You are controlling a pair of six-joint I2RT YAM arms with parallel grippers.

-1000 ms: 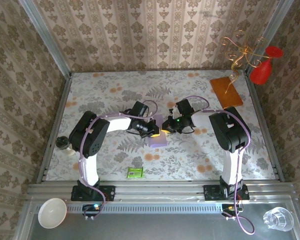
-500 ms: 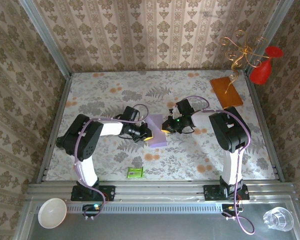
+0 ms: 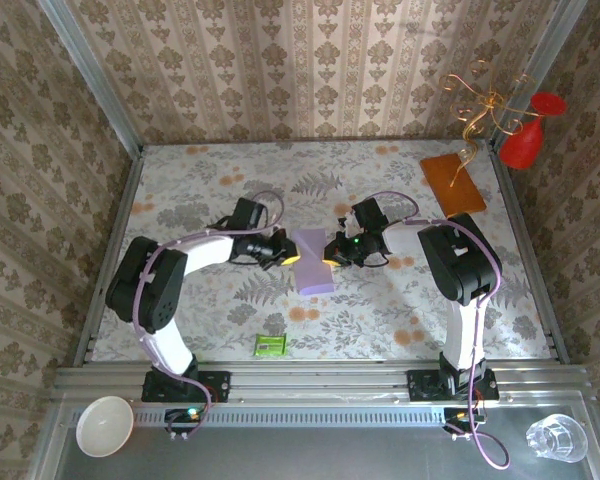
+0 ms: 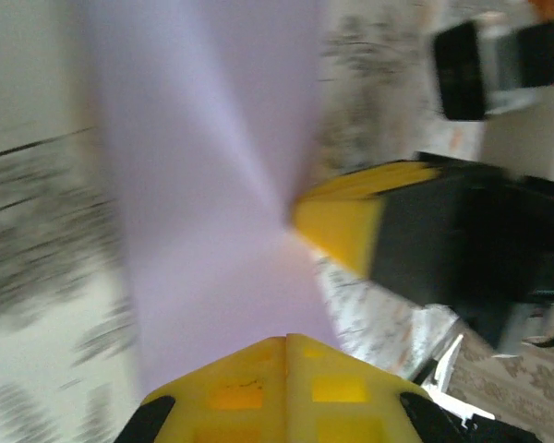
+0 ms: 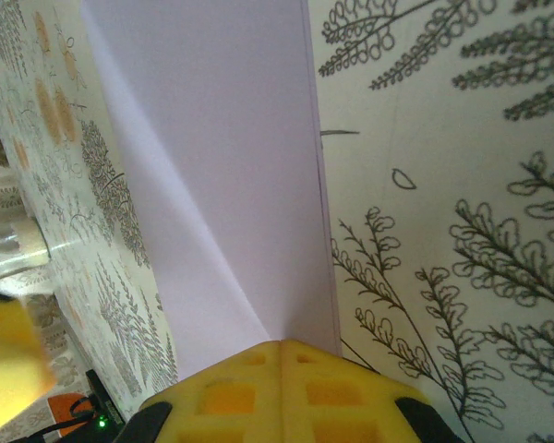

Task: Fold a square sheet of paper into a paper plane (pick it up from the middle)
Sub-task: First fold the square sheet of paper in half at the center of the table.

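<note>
The square sheet of paper, pale lavender, lies on the floral table between the two arms as an upright rectangle. A paper plane is out of view. In the right wrist view the sheet shows a diagonal crease and a doubled right edge. My left gripper is shut, its tip at the sheet's left edge. In the blurred left wrist view its yellow tip is above the paper. My right gripper is shut, and its tip rests on the sheet's right side. The right jaws pinch the paper.
A green packet lies near the front edge. An orange-brown board, a gold wire ornament and a red vase stand at the back right. A small jar sits at the left wall. On the front ledge are a bowl and a glass.
My left arm has drawn back to the left, and its gripper slid from over the sheet to its left edge. More of the paper is uncovered. The right arm has stayed put.
</note>
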